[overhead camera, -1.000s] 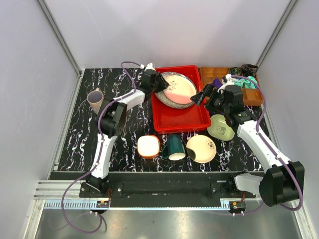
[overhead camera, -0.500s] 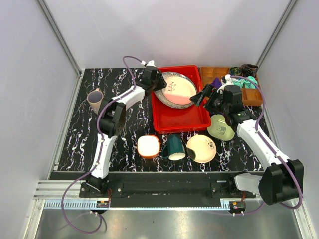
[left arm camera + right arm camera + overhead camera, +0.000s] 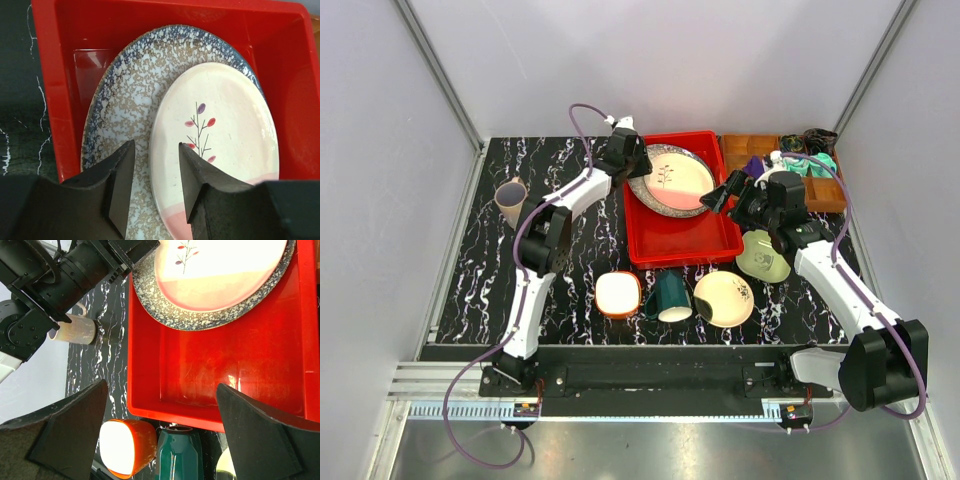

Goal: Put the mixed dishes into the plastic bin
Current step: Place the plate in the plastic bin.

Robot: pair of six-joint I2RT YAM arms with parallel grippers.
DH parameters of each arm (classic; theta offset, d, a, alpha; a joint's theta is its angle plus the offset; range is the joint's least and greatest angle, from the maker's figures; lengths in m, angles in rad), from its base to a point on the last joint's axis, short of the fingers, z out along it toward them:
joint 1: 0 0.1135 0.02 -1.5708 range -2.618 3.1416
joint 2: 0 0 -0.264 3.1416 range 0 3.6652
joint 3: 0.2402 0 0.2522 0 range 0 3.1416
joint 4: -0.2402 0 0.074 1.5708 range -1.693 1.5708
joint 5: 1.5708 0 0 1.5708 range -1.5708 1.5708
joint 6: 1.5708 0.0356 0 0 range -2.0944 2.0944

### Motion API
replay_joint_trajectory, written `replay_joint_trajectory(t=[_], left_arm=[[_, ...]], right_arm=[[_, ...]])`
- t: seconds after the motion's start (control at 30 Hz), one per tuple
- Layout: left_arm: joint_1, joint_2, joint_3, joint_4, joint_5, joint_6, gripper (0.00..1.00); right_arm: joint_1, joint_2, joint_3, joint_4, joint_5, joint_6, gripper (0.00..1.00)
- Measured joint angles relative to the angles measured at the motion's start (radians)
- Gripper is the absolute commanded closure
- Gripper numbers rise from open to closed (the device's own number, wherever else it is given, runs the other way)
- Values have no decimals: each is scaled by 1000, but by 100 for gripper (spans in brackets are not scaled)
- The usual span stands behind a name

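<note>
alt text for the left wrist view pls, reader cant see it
A pink-cream plate with a small twig motif lies on a larger speckled grey plate inside the red plastic bin. In the foreground, the left gripper shows its two dark fingers parted just above the plates.

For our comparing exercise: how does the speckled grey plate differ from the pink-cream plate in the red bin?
The speckled grey plate is larger than the pink-cream plate. The grey one is mottled all over; the pink-cream one is smooth with a twig motif. The grey one lies underneath, the pink-cream one on top. Both are oval, inside the red bin.
</note>
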Motion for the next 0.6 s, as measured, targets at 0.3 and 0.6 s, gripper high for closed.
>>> replay_joint_trajectory(t=[0.3, 0.6], left_arm=[[0, -199, -158, -43, -16, 75, 37], [7, -556, -445, -15, 24, 81, 35]], right_arm=[[0, 0, -8, 3, 1, 0, 0], [0, -18, -59, -27, 68, -10, 0]])
